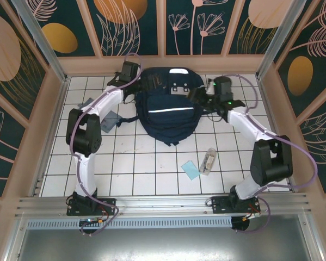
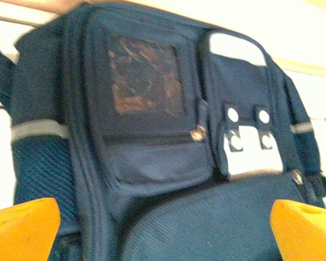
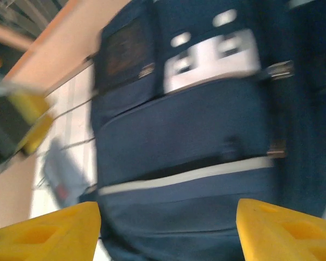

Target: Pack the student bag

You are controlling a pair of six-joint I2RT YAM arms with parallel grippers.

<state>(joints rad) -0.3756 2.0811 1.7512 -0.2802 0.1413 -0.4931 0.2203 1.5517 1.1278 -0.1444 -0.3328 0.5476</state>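
The student bag, navy blue with a white stripe and a grey-white patch, lies flat at the back middle of the tiled table. My left gripper hangs at its upper left corner. In the left wrist view its yellow fingers stand wide open over the bag, with nothing between them. My right gripper is at the bag's right side. In the blurred right wrist view its yellow fingers are spread apart above the striped front of the bag, gripping nothing.
A flat grey pouch lies left of the bag, partly under the left arm. A light blue card and a clear tube-like case lie on the tiles in front. Wooden walls close in the table.
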